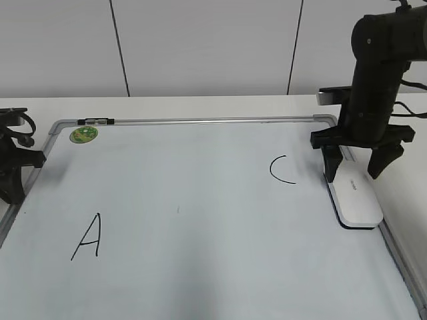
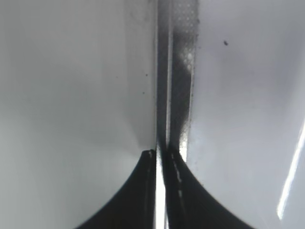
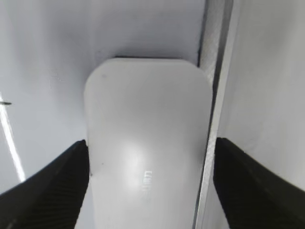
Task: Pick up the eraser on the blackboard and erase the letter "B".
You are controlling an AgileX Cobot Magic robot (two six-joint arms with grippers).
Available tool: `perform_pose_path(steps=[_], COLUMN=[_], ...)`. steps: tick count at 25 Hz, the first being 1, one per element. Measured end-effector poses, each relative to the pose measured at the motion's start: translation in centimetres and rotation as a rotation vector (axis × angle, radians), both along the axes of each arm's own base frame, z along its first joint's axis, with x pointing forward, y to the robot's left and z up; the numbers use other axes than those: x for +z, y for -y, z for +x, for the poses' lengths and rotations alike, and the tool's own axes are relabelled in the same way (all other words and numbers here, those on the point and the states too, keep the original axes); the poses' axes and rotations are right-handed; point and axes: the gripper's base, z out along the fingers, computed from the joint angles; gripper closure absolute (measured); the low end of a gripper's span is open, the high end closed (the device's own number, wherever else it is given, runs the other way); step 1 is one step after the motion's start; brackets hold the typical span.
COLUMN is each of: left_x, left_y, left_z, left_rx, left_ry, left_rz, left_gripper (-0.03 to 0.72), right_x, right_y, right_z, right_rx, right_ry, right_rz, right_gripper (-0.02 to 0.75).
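The blackboard (image 1: 200, 193) lies flat on the table. It bears a black "A" (image 1: 87, 237) and a black "C" (image 1: 281, 169); no letter "B" shows between them, only a tiny faint mark. The white eraser (image 1: 357, 200) lies on the board's right edge, against the metal frame. It fills the right wrist view (image 3: 147, 109). My right gripper (image 1: 353, 175) (image 3: 150, 157) is open, low over the eraser's far end, one finger on each side. My left gripper (image 1: 13, 167) (image 2: 159, 151) is shut and empty over the board's left frame rail (image 2: 178, 71).
A round green sticker (image 1: 84, 134) sits at the board's top left corner. A white table surrounds the board, and a grey panelled wall stands behind. The board's right frame rail (image 3: 217, 71) runs between the eraser and my right finger.
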Motion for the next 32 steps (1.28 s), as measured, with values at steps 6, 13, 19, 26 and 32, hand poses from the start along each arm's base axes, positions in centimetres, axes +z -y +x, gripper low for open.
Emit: perform_pose_path(steps=[6,13,19,26,32], left_x=[0.1,1.5,5.4,9.5,16.7], left_y=[0.0,-0.2,-0.6,-0.7,-0.3], left_z=[0.1,0.8,0.0,-1.8,-4.9], left_rx=[0.002,-0.007,0.010,0.007,-0.007], left_ry=[-0.010,0.009,0.048,0.055,0.274], left_rz=[-0.005,0.023,0.064,0.091,0.120], left_gripper=[0.671,0.450,0.094,0.084,0.101], right_x=[0.7,2.1,5.2,8.5,9.6], right_y=[0.5,0.6,0.7,0.2,-1.2], right_z=[0.5,0.3,-0.4,-2.2,-6.8], right_rx=[0.011,0.009,0.006,-0.007,0.056], right_ry=[0.035,0.069,0.138,0.197,0.173], right_rz=[-0.058,-0.056,-0.045,0.021,0.023], right_gripper=[0.141,0.142,0.143,0.143,0.143])
